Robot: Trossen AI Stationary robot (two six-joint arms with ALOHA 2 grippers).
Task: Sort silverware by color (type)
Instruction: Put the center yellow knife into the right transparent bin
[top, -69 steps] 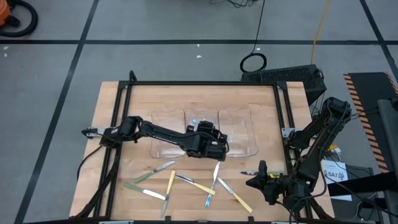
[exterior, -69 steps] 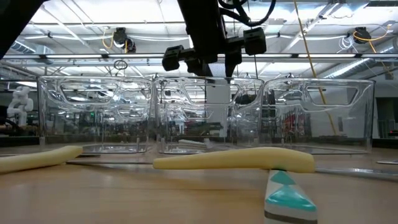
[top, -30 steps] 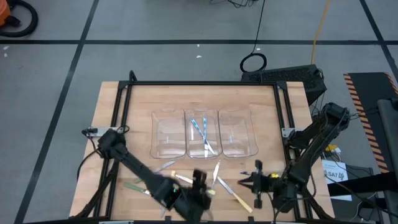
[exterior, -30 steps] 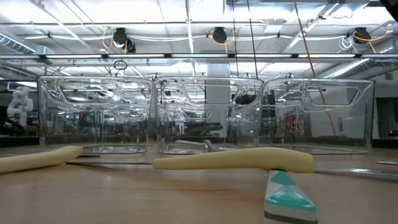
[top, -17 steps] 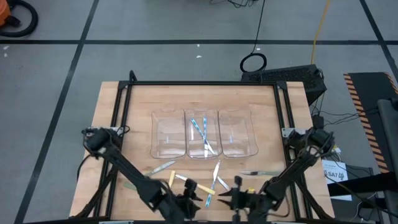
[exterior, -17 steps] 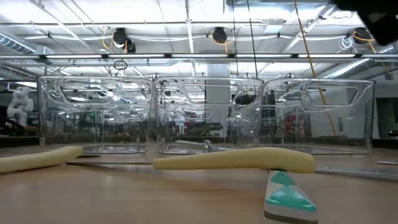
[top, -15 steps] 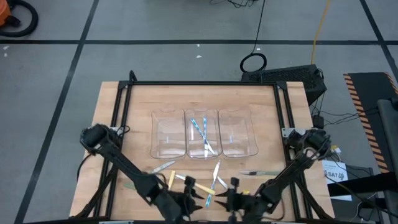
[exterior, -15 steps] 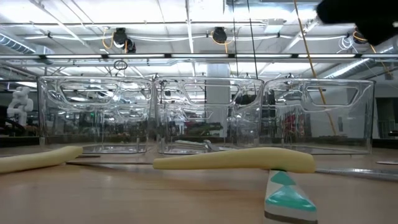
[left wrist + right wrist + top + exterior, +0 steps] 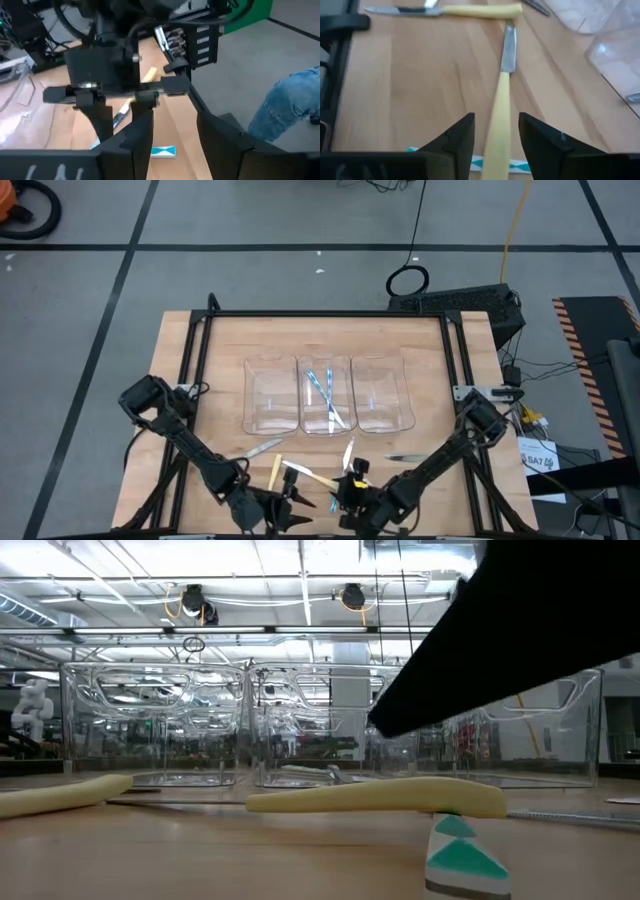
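My right claw (image 9: 495, 131) hung spread astride a yellow knife (image 9: 499, 107); the left claw (image 9: 172, 137), also spread, hovered beside that knife, so I feared collision.

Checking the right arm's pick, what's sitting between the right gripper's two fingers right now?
In the right wrist view, a yellow-handled knife lies on the wood between the open right gripper fingers.

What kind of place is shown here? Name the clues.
Probably a robotics lab or workshop: a wooden table on a taped floor, ceiling lights on open rails, and clear bins set out for sorting.
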